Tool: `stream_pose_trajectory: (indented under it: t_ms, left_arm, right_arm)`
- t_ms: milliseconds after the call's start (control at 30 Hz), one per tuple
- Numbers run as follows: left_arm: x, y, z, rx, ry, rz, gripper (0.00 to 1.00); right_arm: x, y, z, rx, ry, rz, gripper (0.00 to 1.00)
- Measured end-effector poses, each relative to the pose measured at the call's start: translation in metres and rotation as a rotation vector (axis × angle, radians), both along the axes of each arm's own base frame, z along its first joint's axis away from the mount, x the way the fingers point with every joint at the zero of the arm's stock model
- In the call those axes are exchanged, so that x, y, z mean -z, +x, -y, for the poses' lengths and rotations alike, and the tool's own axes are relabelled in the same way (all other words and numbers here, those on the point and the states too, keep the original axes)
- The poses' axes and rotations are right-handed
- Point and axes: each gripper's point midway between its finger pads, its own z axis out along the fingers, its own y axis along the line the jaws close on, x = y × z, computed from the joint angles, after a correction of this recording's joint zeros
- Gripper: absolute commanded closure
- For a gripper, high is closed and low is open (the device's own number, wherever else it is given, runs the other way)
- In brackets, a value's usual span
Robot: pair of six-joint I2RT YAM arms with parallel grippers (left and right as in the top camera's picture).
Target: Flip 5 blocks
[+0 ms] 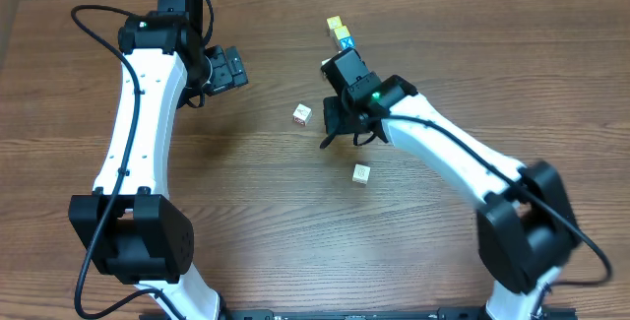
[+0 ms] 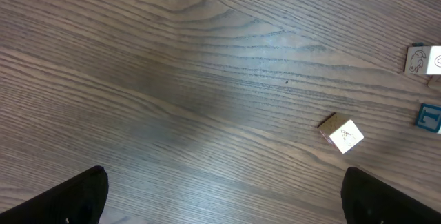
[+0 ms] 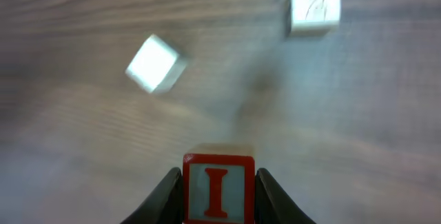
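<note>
My right gripper (image 3: 218,195) is shut on a block (image 3: 218,186) with a red border and a red letter I, one black finger pressed against each side. Beyond it on the table lie a tilted pale block (image 3: 157,62) and a white-faced block (image 3: 315,3), both blurred. From overhead the right gripper (image 1: 341,123) sits between a pale block (image 1: 301,114) and another (image 1: 361,173), and the held block is hidden under it. My left gripper (image 1: 228,67) is open over bare wood at the back left, with one pale block (image 2: 342,134) ahead of its fingers.
A yellow-topped cube (image 1: 336,26) and a blue-topped cube (image 1: 344,39) stand together at the back, just behind the right wrist. The left wrist view shows a blue cube (image 2: 431,116) and a pale-faced cube (image 2: 424,58) at its right edge.
</note>
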Motion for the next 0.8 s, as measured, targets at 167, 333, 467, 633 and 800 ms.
stream_pose_trajectory:
  t_ms: [167, 333, 467, 633, 800]
  left_arm:
    - [0.000, 0.000, 0.000, 0.000, 0.000, 0.000, 0.00]
    - [0.000, 0.000, 0.000, 0.000, 0.000, 0.000, 0.00]
    - [0.000, 0.000, 0.000, 0.000, 0.000, 0.000, 0.00]
    - [0.000, 0.000, 0.000, 0.000, 0.000, 0.000, 0.00]
    - [0.000, 0.000, 0.000, 0.000, 0.000, 0.000, 0.00]
  right_arm:
    - [-0.006, -0.046, 0.001, 0.069, -0.023, -0.136, 0.78]
    - [0.018, -0.069, 0.003, 0.142, -0.040, -0.209, 0.78]
    - [0.035, -0.073, 0.002, 0.178, -0.028, -0.217, 0.78]
    - [0.050, -0.070, 0.000, 0.202, 0.001, -0.197, 0.77]
    - [0.050, -0.065, -0.001, 0.220, 0.012, -0.175, 0.56]
